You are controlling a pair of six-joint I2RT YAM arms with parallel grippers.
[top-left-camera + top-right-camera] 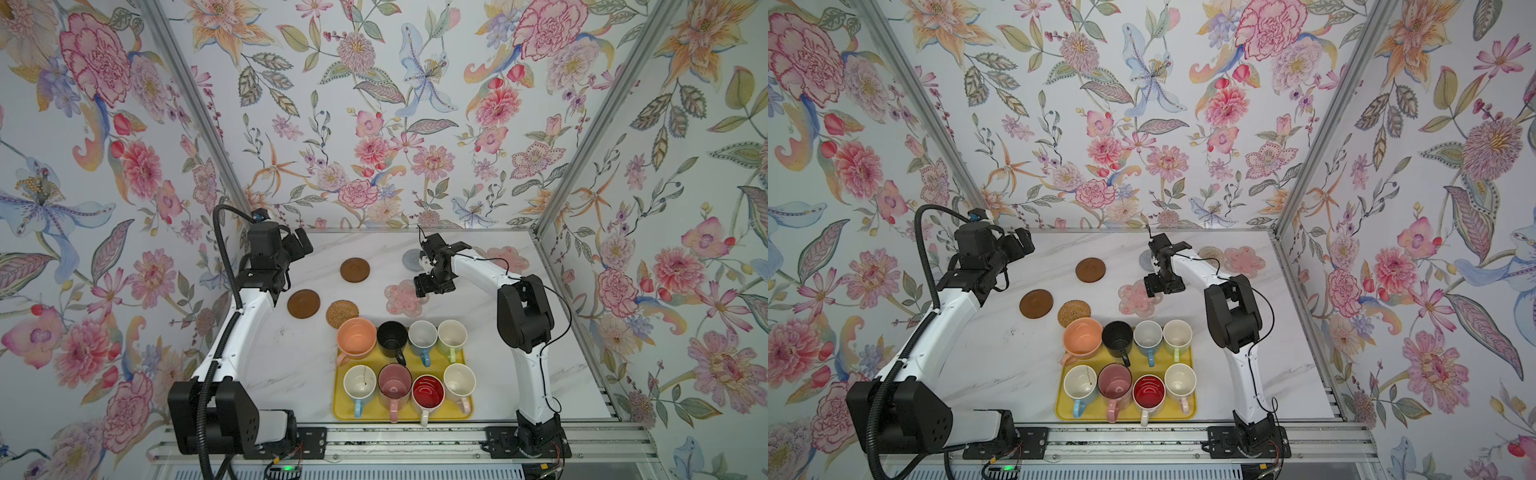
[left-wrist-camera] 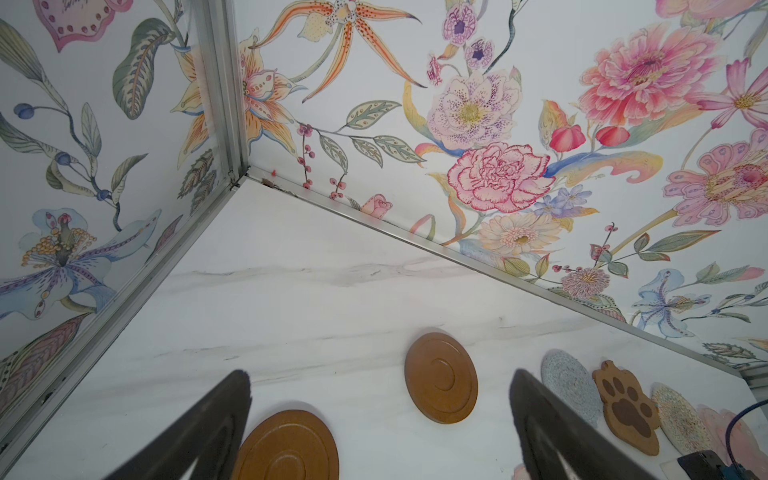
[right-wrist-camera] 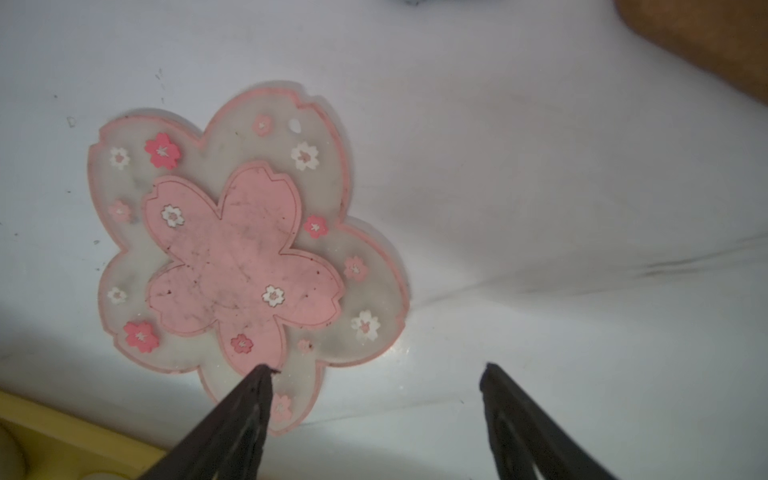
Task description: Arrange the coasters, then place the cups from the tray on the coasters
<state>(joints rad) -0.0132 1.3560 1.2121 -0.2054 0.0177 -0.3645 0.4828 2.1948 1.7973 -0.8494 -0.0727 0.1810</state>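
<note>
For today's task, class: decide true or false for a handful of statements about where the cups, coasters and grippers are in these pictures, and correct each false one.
1. All eight cups stand on the yellow tray. True.
2. The right gripper is shut on the pink flower coaster. False: its jaws stand open, and the coaster lies flat on the table.
3. The left gripper is open and holds nothing. True.
4. The black cup stands on a dark brown disc. False: it stands on the tray, and both discs are bare.
5. The paw coaster lies beside the grey round coaster. True.
</note>
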